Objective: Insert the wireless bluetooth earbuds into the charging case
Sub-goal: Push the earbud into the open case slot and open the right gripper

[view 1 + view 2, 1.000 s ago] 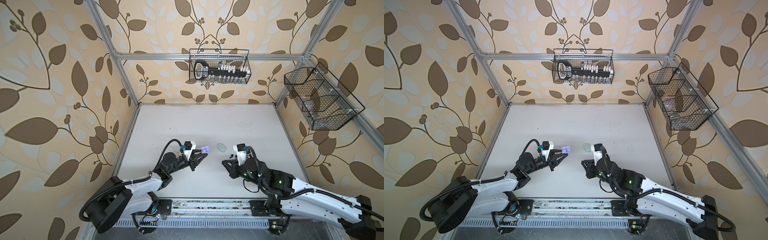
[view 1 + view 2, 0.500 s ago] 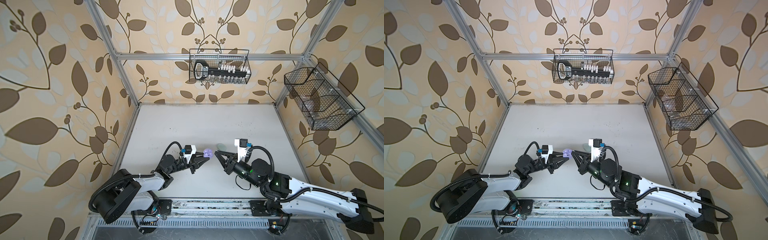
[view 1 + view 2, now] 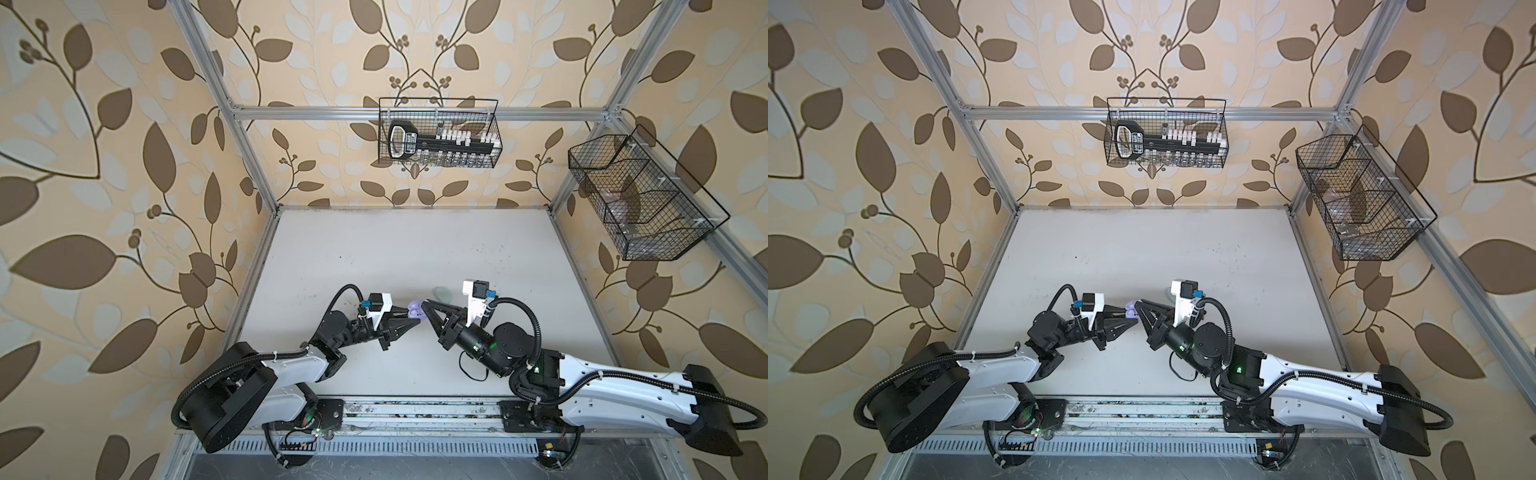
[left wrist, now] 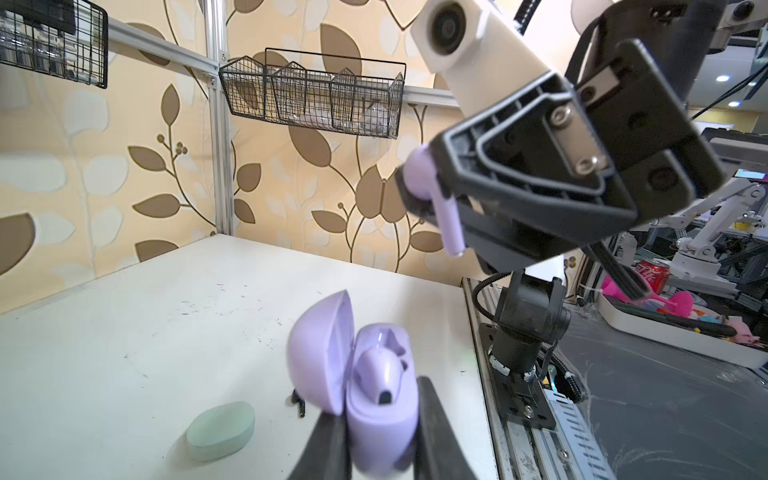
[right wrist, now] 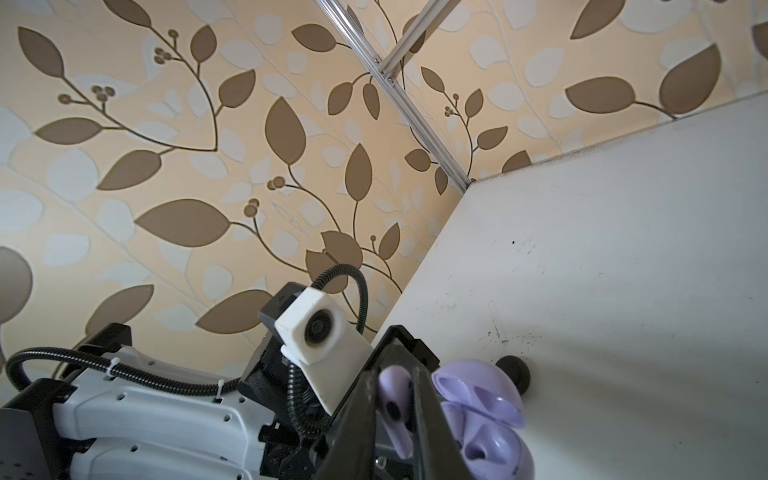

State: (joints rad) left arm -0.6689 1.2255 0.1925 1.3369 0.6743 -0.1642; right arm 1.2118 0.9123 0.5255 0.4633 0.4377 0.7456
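Observation:
My left gripper [image 4: 380,415] is shut on the open lavender charging case [image 4: 386,436], held well above the table. The case's lid [image 4: 320,353] is swung back, and one lavender earbud [image 4: 376,370] sits in a socket. My right gripper [image 5: 395,386] is shut on a second lavender earbud [image 5: 392,401], stem pointing down. It hangs right beside the case [image 5: 490,453], a little above it. In both top views the left gripper [image 3: 409,318] [image 3: 1127,316] and the right gripper [image 3: 426,308] [image 3: 1139,305] meet tip to tip at the case [image 3: 415,309].
A shut mint case [image 4: 220,430] [image 3: 441,294] lies on the white table [image 3: 415,249] just behind the grippers, with a small black earbud [image 4: 298,401] near it. Wire baskets hang on the back wall [image 3: 438,139] and the right wall [image 3: 640,199].
My right gripper has swung up from the table and leftward with the lavender earbud, until its tips are beside the case. The left gripper with the case shifted slightly.

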